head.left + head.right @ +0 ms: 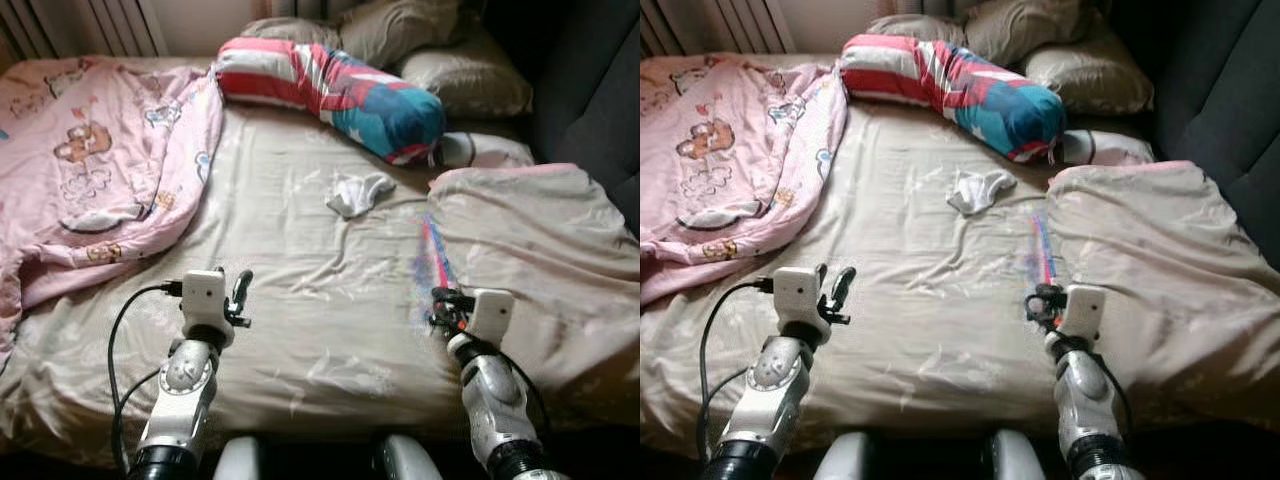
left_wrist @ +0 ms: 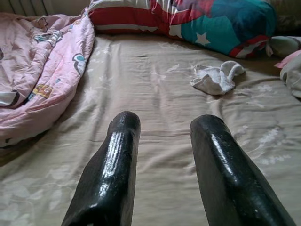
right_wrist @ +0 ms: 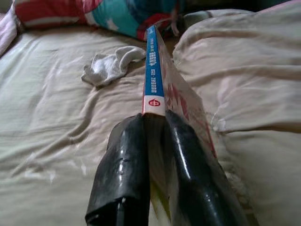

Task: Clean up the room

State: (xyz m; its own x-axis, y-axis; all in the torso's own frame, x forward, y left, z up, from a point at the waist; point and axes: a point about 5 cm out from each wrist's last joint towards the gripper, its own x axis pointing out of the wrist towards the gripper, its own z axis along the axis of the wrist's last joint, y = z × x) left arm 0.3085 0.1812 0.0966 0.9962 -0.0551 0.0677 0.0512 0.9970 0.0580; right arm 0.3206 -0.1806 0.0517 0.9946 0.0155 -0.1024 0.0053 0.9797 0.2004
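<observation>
Book (image 3: 154,77) clamped on edge by right gripper (image 3: 153,120) over bed (image 1: 300,300); left gripper (image 2: 162,129) spread wide, empty, well short of sock (image 2: 216,77)

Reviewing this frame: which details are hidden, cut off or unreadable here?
- Book in the right end effector: seen edge-on in the right wrist view, cover hidden, spine print too small to read.
- White sock: crumpled, so one or a pair is unclear.
- Pink quilt: cut off by the left edge of the eye views.
</observation>
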